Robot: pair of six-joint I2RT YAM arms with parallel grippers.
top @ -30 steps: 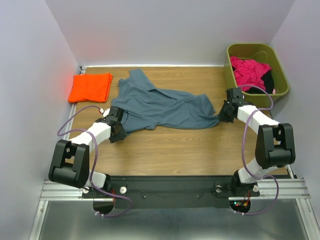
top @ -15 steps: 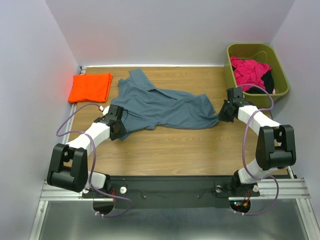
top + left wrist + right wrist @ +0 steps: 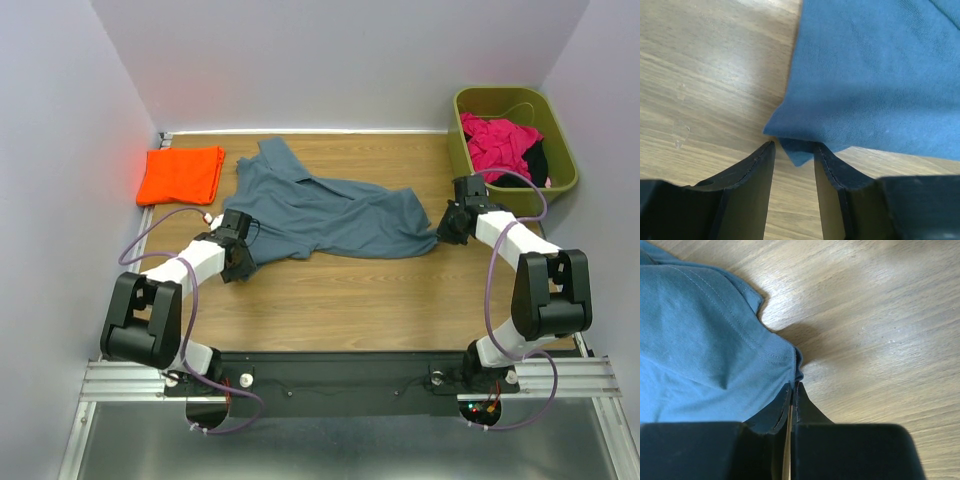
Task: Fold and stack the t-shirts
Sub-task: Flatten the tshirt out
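Observation:
The slate blue-grey t-shirt [image 3: 320,210] lies crumpled and spread across the middle of the wooden table. The orange t-shirt [image 3: 181,173] lies folded at the far left. My left gripper [image 3: 238,262] is at the blue shirt's near left corner. In the left wrist view my left gripper [image 3: 794,145] is open, with the tip of that shirt [image 3: 865,75] corner between the fingertips. My right gripper [image 3: 447,225] is at the shirt's right end. In the right wrist view my right gripper [image 3: 792,385] is shut on the hem of the shirt [image 3: 705,340].
An olive green bin [image 3: 560,185] stands at the far right, holding pink and black clothes [image 3: 497,142]. White walls close in the table on the left, back and right. Bare wood [image 3: 360,300] lies between the shirt and the arm bases.
My left arm has shifted a little, its gripper staying at the blue shirt's near left corner. The right arm and both shirts have not visibly moved.

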